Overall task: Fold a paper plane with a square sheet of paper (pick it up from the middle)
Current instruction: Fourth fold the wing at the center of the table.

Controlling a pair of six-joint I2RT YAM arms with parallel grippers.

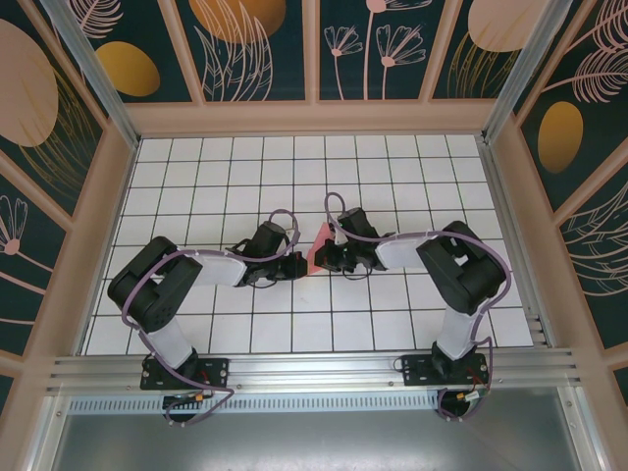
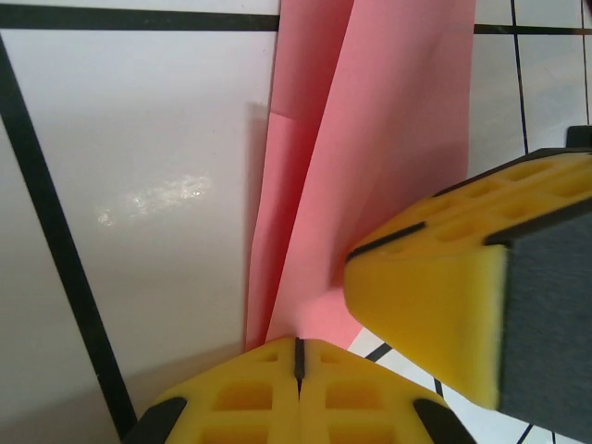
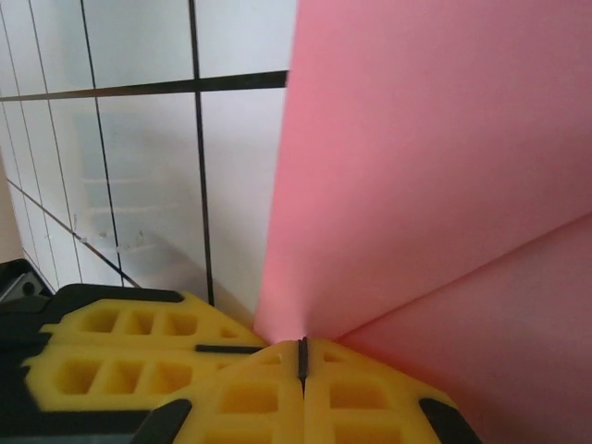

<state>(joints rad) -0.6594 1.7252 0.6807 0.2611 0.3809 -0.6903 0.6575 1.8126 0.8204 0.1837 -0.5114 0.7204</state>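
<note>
from the near edge both arms reach in over the white grid table and meet nose to nose about mid-table. the left gripper has its yellow jaws pressed together on the pink paper, and the right gripper is pinched tight on the same paper. folded in layers, it stands up between the two, with the patterned wall beyond.

L gripper & R gripper meet near middle of white grid table. Small pink paper sits btwn them, touching both.
</note>
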